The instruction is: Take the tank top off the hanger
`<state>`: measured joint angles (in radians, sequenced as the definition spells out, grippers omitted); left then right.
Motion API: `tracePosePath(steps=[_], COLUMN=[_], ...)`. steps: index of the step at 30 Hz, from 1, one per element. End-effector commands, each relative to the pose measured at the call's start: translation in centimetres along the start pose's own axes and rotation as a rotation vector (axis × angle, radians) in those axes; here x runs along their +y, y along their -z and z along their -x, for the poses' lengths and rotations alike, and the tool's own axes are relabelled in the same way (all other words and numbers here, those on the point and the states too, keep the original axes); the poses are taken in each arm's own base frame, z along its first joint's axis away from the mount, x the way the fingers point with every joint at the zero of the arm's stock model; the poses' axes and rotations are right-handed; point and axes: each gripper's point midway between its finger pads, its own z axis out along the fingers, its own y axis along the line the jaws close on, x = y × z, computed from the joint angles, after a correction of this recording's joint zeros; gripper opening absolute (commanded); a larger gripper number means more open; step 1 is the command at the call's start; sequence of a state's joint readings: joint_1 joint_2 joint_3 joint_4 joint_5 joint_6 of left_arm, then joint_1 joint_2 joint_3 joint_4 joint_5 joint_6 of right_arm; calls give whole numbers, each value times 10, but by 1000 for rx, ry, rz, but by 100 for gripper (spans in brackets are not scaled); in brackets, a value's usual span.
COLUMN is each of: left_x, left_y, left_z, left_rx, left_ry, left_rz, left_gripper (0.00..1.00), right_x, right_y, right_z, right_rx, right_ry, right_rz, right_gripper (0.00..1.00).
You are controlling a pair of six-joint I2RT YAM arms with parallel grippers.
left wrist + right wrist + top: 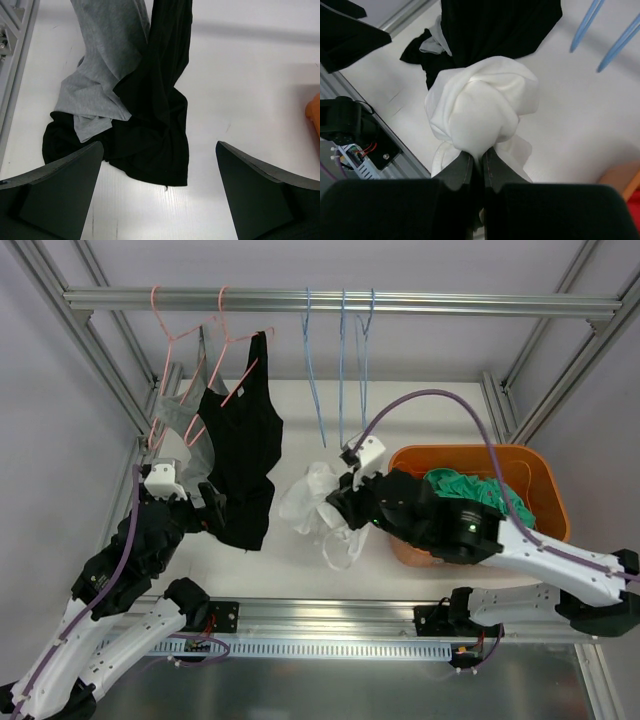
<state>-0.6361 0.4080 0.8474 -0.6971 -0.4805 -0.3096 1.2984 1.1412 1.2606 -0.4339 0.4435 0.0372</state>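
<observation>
Locate the rail (450,305) along the far edge of the frame above the tabletop (420,420). Two pink hangers (225,335) hang from its left portion, and three blue hangers (342,360) hang bare near its middle. The black tank top (245,440) is on a pink hanger, with one strap over the hanger's shoulder. Its body drops toward the left edge of the tabletop, where its hem lies bunched on the surface. A gray tank top (185,415) hangs just to the left of it, and in the left wrist view its lower end rests partly on top of the black fabric. Check the left end effector (159,150): its jaws stand fully apart and grip nothing. It sits near the left edge of the tabletop with the black hem directly ahead of the gap between its fingers (60,190). You cannot tell from these views whether either finger touches the cloth. Check the right end effector (479,160): its jaws are closed almost completely, pinching a fold at the near side of a white garment (485,110). That garment hangs in a rounded, crumpled bundle above the centre of the tabletop, just to the right of the black tank top and below the blue hangers. An orange bin (545,490) stands at the right edge of the tabletop, with a green garment (470,490) inside it.
</observation>
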Motion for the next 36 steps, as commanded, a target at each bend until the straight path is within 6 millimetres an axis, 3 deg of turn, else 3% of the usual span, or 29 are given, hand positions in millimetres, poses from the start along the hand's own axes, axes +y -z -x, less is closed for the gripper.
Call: tracePosePath(steps=[1,2,4,6,11,15,17,18,22,24,26,27,29,31,34,36], left_x=[5,6,5,6,7,5,3,3,4,5,5,4,1,-4,-9,-12], left_y=[1,1,1,1,3,2,1,1,2,2,3,5,8,14,24,30], left_z=[3,3,3,3,4,4,2,2,3,4,7,11,18,29,46,63], left_rx=[-23,-24,-23,-25,-33,-26,-20,-18,-23,-29,-35,-44,-55,-76,-110,-131], left_ry=[-18,-19,-20,-16,-14,-17,-20,-20,-14,-7,5,14,38,72,106,115], left_rz=[21,21,20,20,21,15,11,8,10,19,18,15,0,-30,-65,-73], left_gripper=[99,99,99,99,99,99,99,99,99,99,99,99,99,99,99,99], right_x=[-13,-22,-44,-63,-112,-160,-171,-188,-209,-223,-231,-236,-238,-245,-253,-256], right_y=[51,62,85,99,133,138,131,131,102,86,71,60,44,25,6,2], right_z=[35,36,56,56,50,33,18,12,-7,-31,-38,-58,-68,-97,-143,-162], right_rx=[-64,-56,-108,-96,-115,-84,-37,-15,26,89,81,129,130,196,283,315], right_ry=[46,71,75,102,84,45,22,-16,-107,-138,-168,-184,-221,-235,-281,-313], right_rz=[40,18,-55,-110,-261,-471,-501,-564,-565,-601,-612,-611,-599,-615,-645,-652], right_gripper=[0,0,0,0,0,0,0,0,0,0,0,0,0,0,0,0])
